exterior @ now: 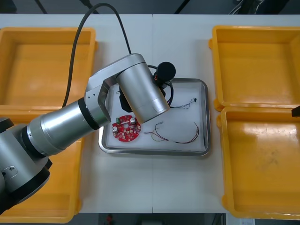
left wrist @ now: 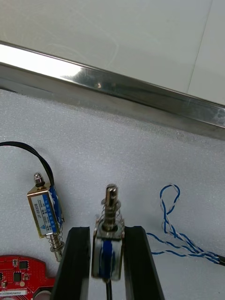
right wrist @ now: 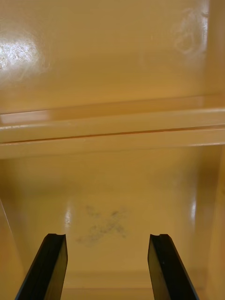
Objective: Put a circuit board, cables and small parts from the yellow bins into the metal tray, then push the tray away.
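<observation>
- Light table (exterior: 154, 187) carries the metal tray (exterior: 205, 117) at its middle, white-lined inside, with yellow bins (exterior: 47, 61) at both sides.
- Your left claw (left wrist: 107, 233) hangs inside the tray, opening to let go of a small metal part (left wrist: 109, 213). The fingers are coming off its flat sides.
- That part's long axis runs along the fingers, and its sprung pin points out past the tips toward the tray's shiny rim. You cannot tell whether it touches the lining.
- A second small metal part (left wrist: 44, 211) lies on the lining just beside it, roughly parallel but reversed. Its spring end points toward the red circuit board (left wrist: 18, 279), and a black cable (left wrist: 28, 150) loops from it.
- Blue and white cable (left wrist: 173, 225) lies on the other side, so the gap between looks like a chosen landing spot.
- Your right claw (right wrist: 108, 243) is parked over a yellow bin (right wrist: 112, 126) on the right, fingers apart, holding nothing.
</observation>
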Action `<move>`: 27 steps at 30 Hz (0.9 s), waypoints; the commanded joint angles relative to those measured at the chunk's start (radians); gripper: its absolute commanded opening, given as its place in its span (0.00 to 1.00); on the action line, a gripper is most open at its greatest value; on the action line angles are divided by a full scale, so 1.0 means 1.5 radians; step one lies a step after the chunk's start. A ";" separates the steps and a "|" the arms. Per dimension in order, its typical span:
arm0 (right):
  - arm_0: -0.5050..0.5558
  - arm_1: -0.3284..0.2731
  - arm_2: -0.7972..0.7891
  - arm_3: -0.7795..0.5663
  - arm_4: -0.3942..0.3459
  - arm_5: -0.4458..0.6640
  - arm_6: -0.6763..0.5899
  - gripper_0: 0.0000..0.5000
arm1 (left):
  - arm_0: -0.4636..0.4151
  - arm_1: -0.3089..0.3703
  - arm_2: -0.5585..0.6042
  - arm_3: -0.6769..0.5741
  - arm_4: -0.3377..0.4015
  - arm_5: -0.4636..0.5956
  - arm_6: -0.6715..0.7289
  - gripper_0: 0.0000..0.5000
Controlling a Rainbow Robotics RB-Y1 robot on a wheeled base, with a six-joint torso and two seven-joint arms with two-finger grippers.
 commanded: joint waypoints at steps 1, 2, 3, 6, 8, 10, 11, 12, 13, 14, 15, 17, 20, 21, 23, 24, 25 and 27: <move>0.007 -0.021 0.005 -0.005 0.004 -0.006 0.031 1.00 | 0.003 -0.014 -0.006 -0.010 -0.009 -0.009 0.046 0.56; 0.007 -0.021 0.005 -0.005 0.004 -0.006 0.031 1.00 | 0.003 -0.013 -0.006 -0.010 -0.010 -0.010 0.047 0.61; 0.007 -0.021 0.005 -0.005 0.004 -0.006 0.031 1.00 | 0.003 -0.012 -0.007 -0.011 -0.010 -0.011 0.047 0.62; 0.007 -0.021 0.005 -0.005 0.004 -0.006 0.031 1.00 | 0.003 -0.007 -0.006 -0.011 -0.010 -0.017 0.048 0.67; 0.007 -0.021 0.005 -0.005 0.004 -0.006 0.031 1.00 | 0.002 -0.005 -0.006 -0.011 -0.009 -0.019 0.048 0.68; 0.007 -0.021 0.005 -0.005 0.004 -0.006 0.031 1.00 | 0.001 -0.001 -0.006 -0.012 -0.009 -0.019 0.049 0.71; 0.007 -0.021 0.005 -0.005 0.004 -0.006 0.031 1.00 | -0.001 0.003 -0.006 -0.014 -0.009 -0.019 0.049 0.75; 0.007 -0.021 0.005 -0.005 0.004 -0.006 0.031 1.00 | -0.003 0.008 -0.003 -0.017 -0.008 -0.019 0.050 0.80; 0.007 -0.021 0.005 -0.005 0.004 -0.006 0.031 1.00 | -0.004 0.012 0.003 -0.024 -0.007 -0.017 0.053 0.87; 0.007 -0.021 0.005 -0.005 0.004 -0.006 0.031 1.00 | -0.006 0.016 0.009 -0.029 -0.007 -0.014 0.053 0.90; 0.007 -0.021 0.005 -0.005 0.004 -0.006 0.031 1.00 | -0.007 0.024 0.019 -0.042 -0.004 0.000 0.054 0.98; 0.007 -0.021 0.005 -0.005 0.004 -0.006 0.031 1.00 | -0.014 0.038 0.031 -0.063 0.007 0.023 0.054 1.00; 0.007 -0.021 0.005 -0.005 0.004 -0.006 0.031 1.00 | -0.030 0.065 0.058 -0.101 0.049 0.067 0.047 1.00; 0.007 -0.021 0.005 -0.005 0.004 -0.006 0.031 1.00 | -0.037 0.077 0.071 -0.117 0.067 0.083 0.045 1.00; 0.007 -0.021 0.005 -0.005 0.004 -0.006 0.031 1.00 | -0.046 0.097 0.091 -0.141 0.096 0.105 0.043 1.00; 0.007 -0.021 0.005 -0.005 0.004 -0.006 0.031 1.00 | -0.054 0.110 0.104 -0.154 0.117 0.120 0.042 1.00; 0.007 -0.021 0.005 -0.005 0.004 -0.006 0.031 1.00 | -0.061 0.124 0.118 -0.168 0.138 0.133 0.040 1.00; 0.007 -0.021 0.005 -0.005 0.004 -0.006 0.031 1.00 | -0.071 0.148 0.143 -0.188 0.171 0.153 0.036 1.00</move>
